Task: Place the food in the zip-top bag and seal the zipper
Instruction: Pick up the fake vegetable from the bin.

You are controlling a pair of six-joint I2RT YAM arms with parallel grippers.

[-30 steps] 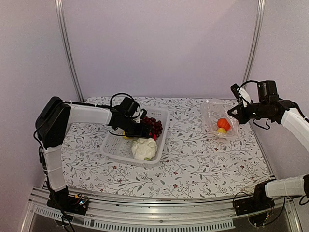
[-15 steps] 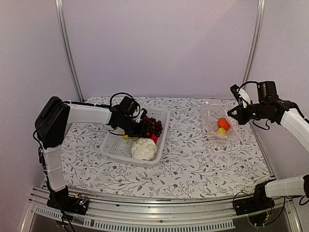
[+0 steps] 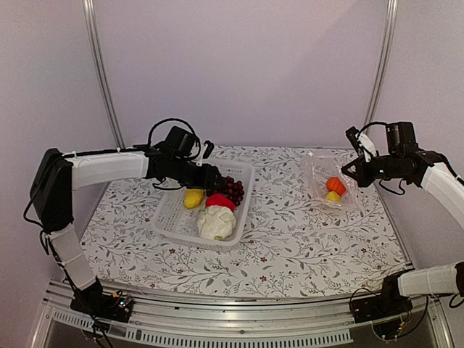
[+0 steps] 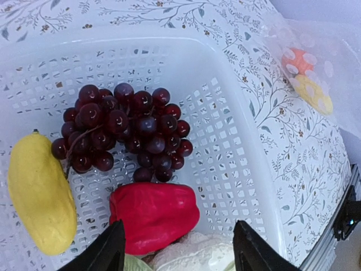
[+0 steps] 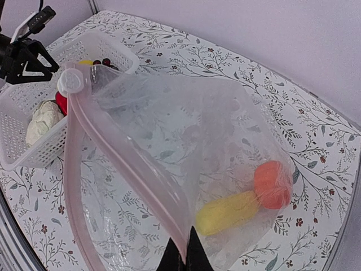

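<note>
Left gripper (image 4: pixel 179 237) was held parted and empty over the basket (image 4: pixel 242 141); the red pepper (image 4: pixel 153 215) inside would best be straddled squarely. The zip-top bag (image 5: pixel 169 141), well apart, was pinched by the right gripper (image 5: pixel 181 257).

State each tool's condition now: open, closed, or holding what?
Left tool: open, holding nothing.
Right tool: closed on the edge of the zip-top bag.
</note>
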